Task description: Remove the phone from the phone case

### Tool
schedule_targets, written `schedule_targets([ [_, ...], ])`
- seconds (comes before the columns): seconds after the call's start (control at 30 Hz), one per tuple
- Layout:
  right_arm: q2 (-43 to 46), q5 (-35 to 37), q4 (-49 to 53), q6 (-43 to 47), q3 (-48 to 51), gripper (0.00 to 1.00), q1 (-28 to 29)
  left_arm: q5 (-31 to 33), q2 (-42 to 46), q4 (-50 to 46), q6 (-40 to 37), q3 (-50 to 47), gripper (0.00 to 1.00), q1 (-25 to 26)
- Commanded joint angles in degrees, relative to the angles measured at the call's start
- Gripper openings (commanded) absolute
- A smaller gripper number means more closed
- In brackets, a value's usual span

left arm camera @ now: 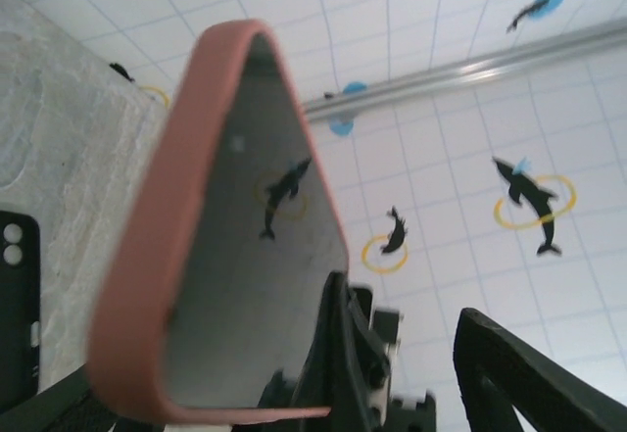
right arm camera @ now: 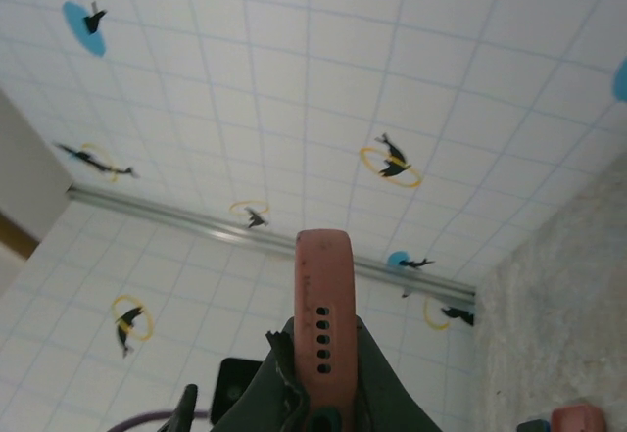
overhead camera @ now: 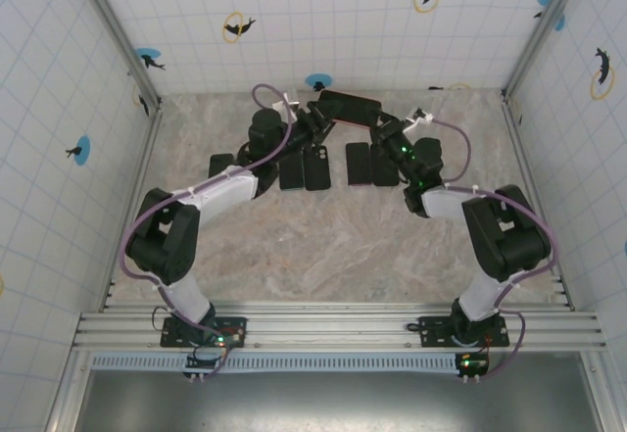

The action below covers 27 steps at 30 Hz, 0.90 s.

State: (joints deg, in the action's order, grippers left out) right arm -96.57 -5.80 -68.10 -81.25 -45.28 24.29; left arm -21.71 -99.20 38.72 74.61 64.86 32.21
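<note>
Top: phone case (overhead camera: 350,107) aloft over tabletop (overhead camera: 323,246), left gripper (overhead camera: 312,119) and right gripper (overhead camera: 385,130) at its ends.
Left wrist: jaws wide beside case, phone (left arm camera: 245,285) seated inside.
Right wrist: jaws clamp case end.
Extraction looks unstarted; next, likely: left peels rim off phone.

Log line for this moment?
salmon-pink phone case: held aloft | right gripper: shut on its end | left gripper: open | glossy-screened phone: inside case
</note>
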Motion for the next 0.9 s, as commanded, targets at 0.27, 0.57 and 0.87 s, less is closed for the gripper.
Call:
schedule_targets([
  [0.27,7.32,18.77,4.46,0.4,1.52,0.0,5.21,12.56,-0.09,5.34,7.66,2.05,0.48,2.05],
  [0.57,6.16,19.13,3.27,-0.03,0.01,0.01,6.91,10.17,-2.96,7.06,9.21,5.01,0.35,2.52],
  [0.87,4.73,17.43,1.62,-1.8,-0.61,0.02,7.3,7.9,-5.3,8.34,9.86,7.43,0.3,2.58],
])
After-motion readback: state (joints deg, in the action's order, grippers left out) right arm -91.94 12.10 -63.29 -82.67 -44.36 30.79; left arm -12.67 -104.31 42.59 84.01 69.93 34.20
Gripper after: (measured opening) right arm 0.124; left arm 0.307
